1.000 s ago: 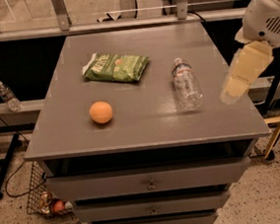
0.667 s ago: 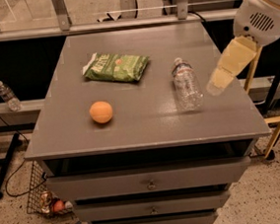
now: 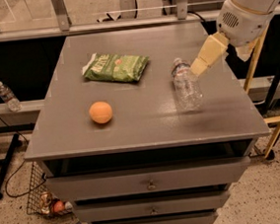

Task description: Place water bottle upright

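Grey bench (image 3: 146,128) with drawers fills most of the view, same position as before. The white arm (image 3: 249,9) comes in from the upper right; a second ago we had it further right, out over the bench's right edge, and it has since swung left and inward. The cream hand (image 3: 198,69) on its end now points down-left, with its tip just beside the cap end of the water bottle (image 3: 186,87). Earlier it hung well apart from the bottle, off to the right. The hand is spread open, but we cannot tell if it touches the bottle. The green snack bag (image 3: 116,66) lies flat on the far-left part of the bench and has not moved. The water bottle lies on its side on the right half of the bench, cap toward the far edge and base toward us, in the same spot as in the earlier frames, not yet upright. The orange ball (image 3: 101,112) sits left of centre near the front, unmoved. A small clear bottle (image 3: 7,96) stands off the bench at far left, also unchanged.
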`<state>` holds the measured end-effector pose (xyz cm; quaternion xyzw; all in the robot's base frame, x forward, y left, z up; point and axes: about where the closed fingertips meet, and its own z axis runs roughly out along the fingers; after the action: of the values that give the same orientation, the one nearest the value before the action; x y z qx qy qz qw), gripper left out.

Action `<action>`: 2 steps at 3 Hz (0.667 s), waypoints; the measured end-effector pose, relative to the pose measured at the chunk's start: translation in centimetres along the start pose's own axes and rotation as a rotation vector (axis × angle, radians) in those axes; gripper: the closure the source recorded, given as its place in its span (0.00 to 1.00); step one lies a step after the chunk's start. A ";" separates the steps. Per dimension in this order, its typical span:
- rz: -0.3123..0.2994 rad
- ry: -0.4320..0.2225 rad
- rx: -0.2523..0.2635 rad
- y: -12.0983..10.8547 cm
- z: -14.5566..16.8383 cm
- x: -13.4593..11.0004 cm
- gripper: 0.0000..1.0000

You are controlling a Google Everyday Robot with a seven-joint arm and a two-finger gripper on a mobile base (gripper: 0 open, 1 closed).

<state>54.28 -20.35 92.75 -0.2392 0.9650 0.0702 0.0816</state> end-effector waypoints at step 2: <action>0.129 0.107 0.006 0.0 3.8 -3.8 0.00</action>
<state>58.05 -17.93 89.74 -0.1799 0.9816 0.0594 0.0258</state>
